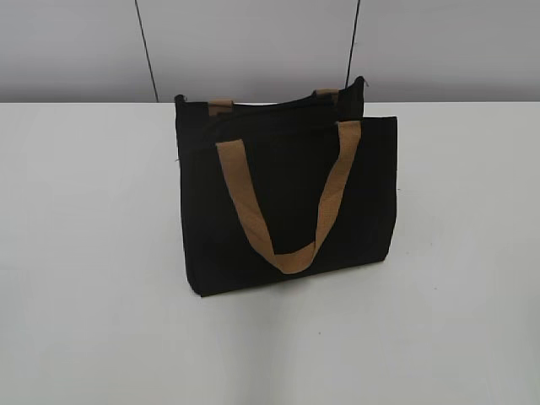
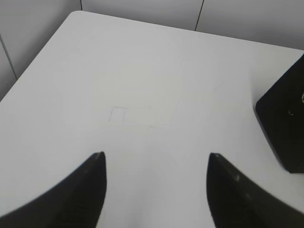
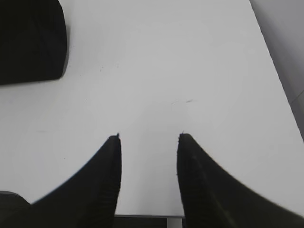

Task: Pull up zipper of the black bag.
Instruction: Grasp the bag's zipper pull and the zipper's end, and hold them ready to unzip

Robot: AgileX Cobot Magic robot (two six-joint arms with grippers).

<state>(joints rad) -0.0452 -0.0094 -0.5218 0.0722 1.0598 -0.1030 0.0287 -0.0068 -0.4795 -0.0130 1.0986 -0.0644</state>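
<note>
The black bag (image 1: 287, 202) stands upright in the middle of the white table, one tan handle (image 1: 287, 211) hanging down its front. The zipper (image 1: 278, 105) runs along the top rim; its pull tab is too small to make out. Neither gripper shows in the exterior view. My left gripper (image 2: 156, 156) is open and empty above bare table, with a corner of the bag (image 2: 285, 118) at the right edge of its view. My right gripper (image 3: 148, 137) is open and empty near the table's front edge, with a corner of the bag (image 3: 28, 40) at the upper left of its view.
The white table (image 1: 93, 253) spreads on both sides of the bag. A grey panelled wall (image 1: 253, 42) stands behind it. The table's left corner (image 2: 76, 16) and its right edge (image 3: 270, 61) show in the wrist views.
</note>
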